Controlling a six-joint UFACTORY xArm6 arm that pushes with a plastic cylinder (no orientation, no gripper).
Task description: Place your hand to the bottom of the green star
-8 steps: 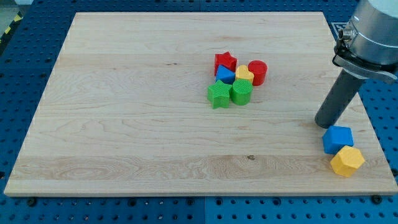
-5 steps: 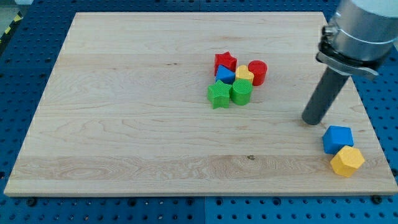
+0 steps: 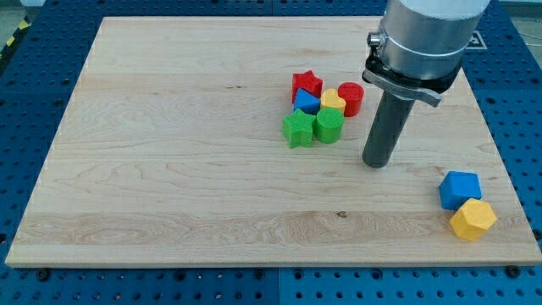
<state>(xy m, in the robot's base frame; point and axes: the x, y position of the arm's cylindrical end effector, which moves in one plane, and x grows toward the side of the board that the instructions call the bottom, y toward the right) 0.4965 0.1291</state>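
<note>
The green star (image 3: 297, 129) lies near the board's middle, at the bottom left of a tight cluster. Touching it on the right is a green cylinder (image 3: 329, 125). Above them are a blue triangle (image 3: 306, 101), a yellow heart (image 3: 332, 102), a red star (image 3: 306, 85) and a red cylinder (image 3: 351, 98). My tip (image 3: 375, 163) rests on the board to the right of the cluster and a little below it, well apart from the green star.
A blue cube-like block (image 3: 460, 189) and a yellow hexagon block (image 3: 472, 219) sit touching near the board's bottom right corner. The wooden board (image 3: 169, 169) lies on a blue pegboard table.
My tip has slid to the view's left, from beside the blue block at the right edge toward the cluster. No block has moved.
</note>
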